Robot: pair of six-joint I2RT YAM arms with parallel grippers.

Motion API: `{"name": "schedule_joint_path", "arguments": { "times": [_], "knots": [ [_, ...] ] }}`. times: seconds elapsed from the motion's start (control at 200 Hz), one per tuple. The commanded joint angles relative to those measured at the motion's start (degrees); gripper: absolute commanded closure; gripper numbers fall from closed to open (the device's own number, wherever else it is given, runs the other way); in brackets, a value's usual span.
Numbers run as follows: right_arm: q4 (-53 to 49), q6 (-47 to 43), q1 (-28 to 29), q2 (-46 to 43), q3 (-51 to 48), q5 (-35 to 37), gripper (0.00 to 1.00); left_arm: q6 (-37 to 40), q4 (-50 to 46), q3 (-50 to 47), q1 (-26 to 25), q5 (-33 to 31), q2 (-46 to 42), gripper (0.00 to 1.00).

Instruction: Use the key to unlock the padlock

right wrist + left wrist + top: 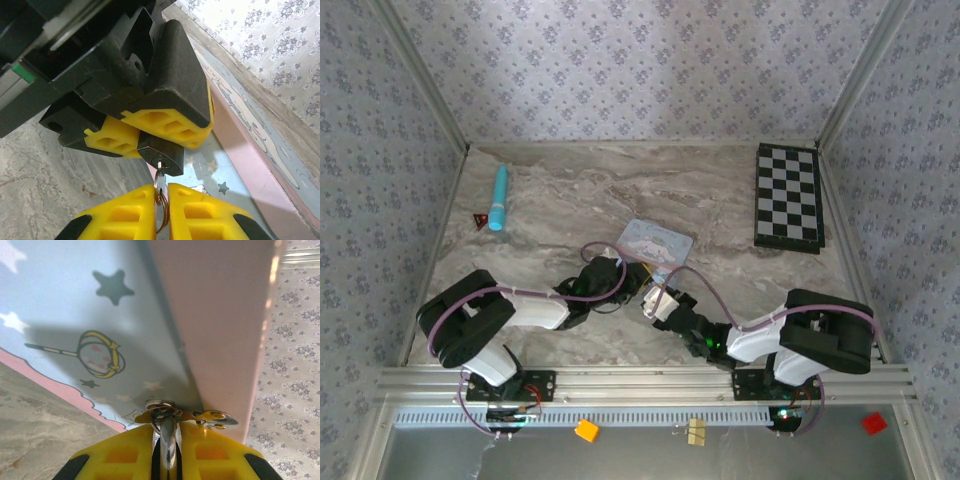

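Fingers on my right (147,197), yellow-padded, stand slightly open around the silvery metal key (159,172), with its ring in the slit between them. The key's bow shows between the pads and its blade is buried in the lock, so I see just a short stub of the blade.

My left fingers (167,122), black with yellow pads, pinch the small black padlock (161,152) by its body, keyhole end turned towards my right fingers. They cover its upper half, so I cannot tell whether the shackle is latched or free.

From my left wrist, a glinting silvery strip (168,437) sits clamped between the pads. It is too close and blurred for me to say what part it is.

The padlock is held just at the near edge of the light-blue tin with stars and a pink rim (656,243). Whether it touches the tin I cannot make out. From above, both pairs of fingers meet there as one dark knot.

On the marbled grey counter (620,180), a black-and-white folding chessboard (788,197) lies well to the tin's right and farther back. A light-blue cylinder (499,197) and a small red-and-black triangular object (479,221) lie well to its left.
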Motion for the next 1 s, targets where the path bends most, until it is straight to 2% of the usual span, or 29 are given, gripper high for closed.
{"name": "schedule_joint_path", "arguments": {
  "times": [0.0, 0.155, 0.34, 0.575, 0.994],
  "knots": [
    [-0.9, 2.9, -1.6, -1.0, 0.8, 1.3, 0.88, 0.5, 2.0, 0.8, -0.6, 1.4, -2.0, 1.0],
    [-2.1, 5.3, -2.1, -1.5, 1.3, 0.2, 0.88, 0.6, 2.1, 0.8, -0.6, 1.4, -2.0, 1.0],
    [-3.2, 10.4, -3.8, -2.3, 1.3, -4.7, 0.85, 0.6, 2.2, 0.7, -0.6, 1.4, -1.9, 1.0],
    [-2.4, 10.6, -4.4, -1.4, 1.4, -5.8, 0.8, 0.7, 2.1, 0.7, -0.9, 1.3, -1.9, 1.0],
    [-2.5, 10.6, -5.3, -0.8, 2.1, -5.5, 0.78, 0.7, 2.6, 0.9, -1.5, 1.4, -1.3, 1.0]
  ]
}}
